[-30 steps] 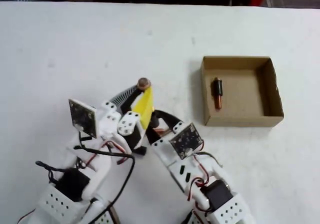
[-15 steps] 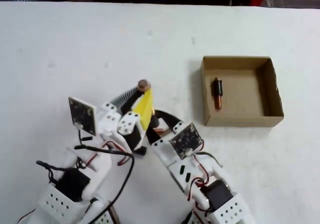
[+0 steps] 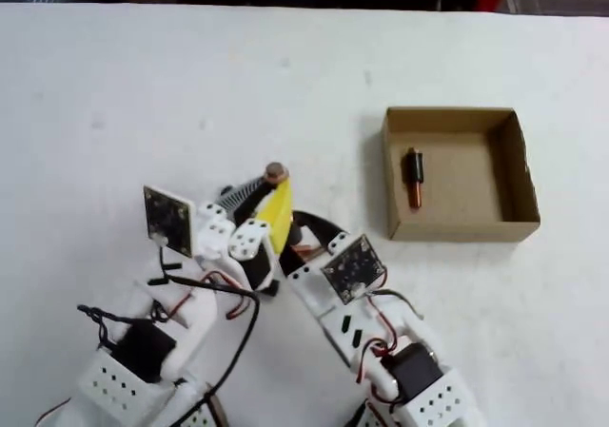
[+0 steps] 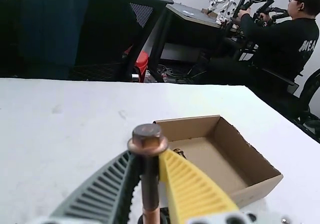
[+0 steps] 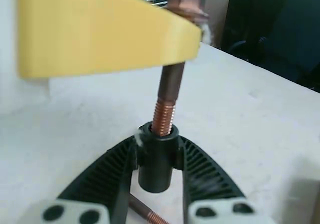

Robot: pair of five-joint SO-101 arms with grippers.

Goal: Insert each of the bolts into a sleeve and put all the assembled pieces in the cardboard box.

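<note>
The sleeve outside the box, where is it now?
Right wrist view: the sleeve stands upright in the right gripper, with the left gripper's bolt tip in its top.

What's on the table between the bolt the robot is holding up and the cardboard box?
Nothing. In the high view, the stretch of white table between the bolt and the cardboard box is bare.

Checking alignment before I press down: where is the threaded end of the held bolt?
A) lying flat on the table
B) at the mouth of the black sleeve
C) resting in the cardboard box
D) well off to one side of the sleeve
B: in the right wrist view the bolt has its threaded end in the top opening of the black sleeve, which the right pincer holds upright.
</note>
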